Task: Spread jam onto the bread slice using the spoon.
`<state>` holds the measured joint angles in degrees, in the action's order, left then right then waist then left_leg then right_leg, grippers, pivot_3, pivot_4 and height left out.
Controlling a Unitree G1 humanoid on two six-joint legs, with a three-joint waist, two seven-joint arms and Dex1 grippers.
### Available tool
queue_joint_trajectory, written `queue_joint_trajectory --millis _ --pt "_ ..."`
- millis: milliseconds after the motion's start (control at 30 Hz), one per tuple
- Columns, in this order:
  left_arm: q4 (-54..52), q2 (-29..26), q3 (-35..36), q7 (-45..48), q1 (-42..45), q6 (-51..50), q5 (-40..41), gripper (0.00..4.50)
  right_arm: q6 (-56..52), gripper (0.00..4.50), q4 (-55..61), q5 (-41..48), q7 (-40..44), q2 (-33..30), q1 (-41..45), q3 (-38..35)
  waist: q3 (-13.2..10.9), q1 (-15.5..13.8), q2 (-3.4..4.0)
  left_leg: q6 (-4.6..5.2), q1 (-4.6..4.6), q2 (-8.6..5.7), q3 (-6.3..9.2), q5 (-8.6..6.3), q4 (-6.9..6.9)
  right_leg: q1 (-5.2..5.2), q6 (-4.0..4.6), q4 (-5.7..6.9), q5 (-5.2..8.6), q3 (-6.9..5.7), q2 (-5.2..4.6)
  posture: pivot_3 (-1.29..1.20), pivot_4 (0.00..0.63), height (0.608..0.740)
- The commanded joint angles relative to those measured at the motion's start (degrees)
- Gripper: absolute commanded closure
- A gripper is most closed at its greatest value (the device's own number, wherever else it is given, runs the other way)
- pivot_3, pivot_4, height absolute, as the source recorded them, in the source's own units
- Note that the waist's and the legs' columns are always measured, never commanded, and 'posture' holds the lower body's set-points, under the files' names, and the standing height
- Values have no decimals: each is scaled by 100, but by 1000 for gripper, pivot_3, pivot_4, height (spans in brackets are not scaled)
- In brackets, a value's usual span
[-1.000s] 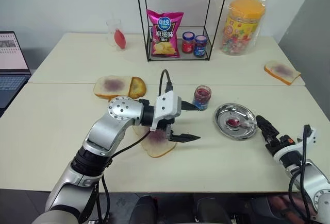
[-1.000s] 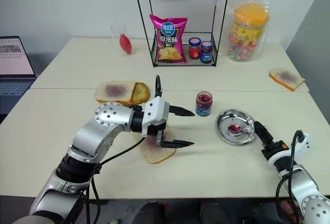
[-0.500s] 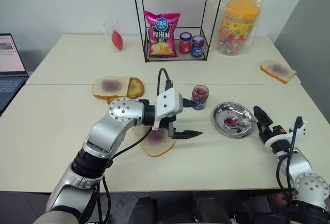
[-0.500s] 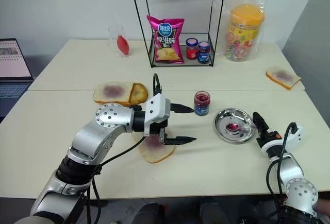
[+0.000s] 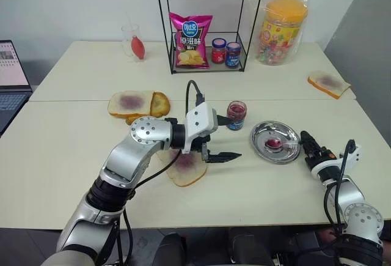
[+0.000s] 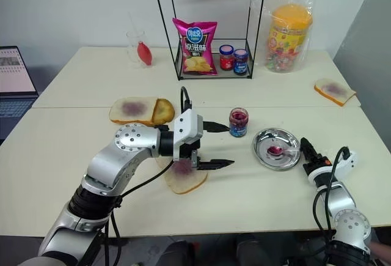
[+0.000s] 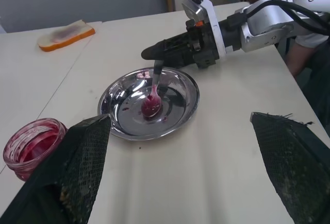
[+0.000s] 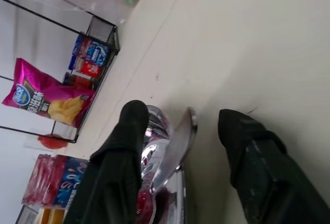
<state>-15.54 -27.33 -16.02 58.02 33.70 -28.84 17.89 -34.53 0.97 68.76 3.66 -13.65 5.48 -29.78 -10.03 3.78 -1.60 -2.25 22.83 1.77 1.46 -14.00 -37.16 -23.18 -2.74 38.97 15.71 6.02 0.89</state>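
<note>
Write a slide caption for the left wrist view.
Right gripper reaches the spoon handle on the steel plate, open jam jar alongside.

The left arm covers the far part of the bread slice [image 5: 189,169] on the table [image 5: 73,144], while the laptop [image 5: 11,73] beyond the table's left edge is cut off by the frame.

no legible text, pink chip bag [image 5: 189,40] logo and characters too small
</note>
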Motion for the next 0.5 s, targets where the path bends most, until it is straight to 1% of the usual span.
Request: queue_joint_trajectory --millis 33,100,133,233,367,467,500 --pt "-285 46 86 -97 11 -89 144 0 -25 3188 9 -58 84 -3 6 -29 0 0 0 0 0 0 -1 0 -1 0 0 0 0 0 0 0 150 740" --pt "-302 47 72 -110 -2 -98 124 0 -21 3687 14 -82 92 2 11 -27 1 0 -1 0 0 0 -1 0 -2 2 -1 0 0 1 0 0 150 740" --pt "-306 47 70 -115 -5 -103 122 0 -19 3823 10 -94 100 3 13 -26 1 0 -2 0 -1 0 0 0 -3 2 -1 0 -1 1 0 0 150 740" --pt "-341 2 67 -110 -32 -120 132 0 -10 4418 16 -109 111 7 18 -30 3 0 -5 0 -1 -1 -1 0 -4 4 -2 0 -1 1 -1 0 150 740" --pt "-322 -72 115 -82 -46 -118 138 0 -31 4464 75 -90 104 -5 23 -42 4 -4 -6 0 -1 -1 0 0 -4 4 -2 -1 -1 1 -1 0 150 740" --pt "-241 -135 235 -70 -49 -152 194 0 -156 4464 312 -134 134 -190 -23 23 3 -5 -5 0 -1 -1 0 0 -2 4 -2 -2 -1 1 -1 0 150 740" --pt "-216 -176 271 -55 -68 -157 204 0 -237 4464 418 45 143 -227 -19 -28 3 -9 -5 0 1 -2 -1 0 -2 3 -2 -3 -1 1 -1 0 150 740"
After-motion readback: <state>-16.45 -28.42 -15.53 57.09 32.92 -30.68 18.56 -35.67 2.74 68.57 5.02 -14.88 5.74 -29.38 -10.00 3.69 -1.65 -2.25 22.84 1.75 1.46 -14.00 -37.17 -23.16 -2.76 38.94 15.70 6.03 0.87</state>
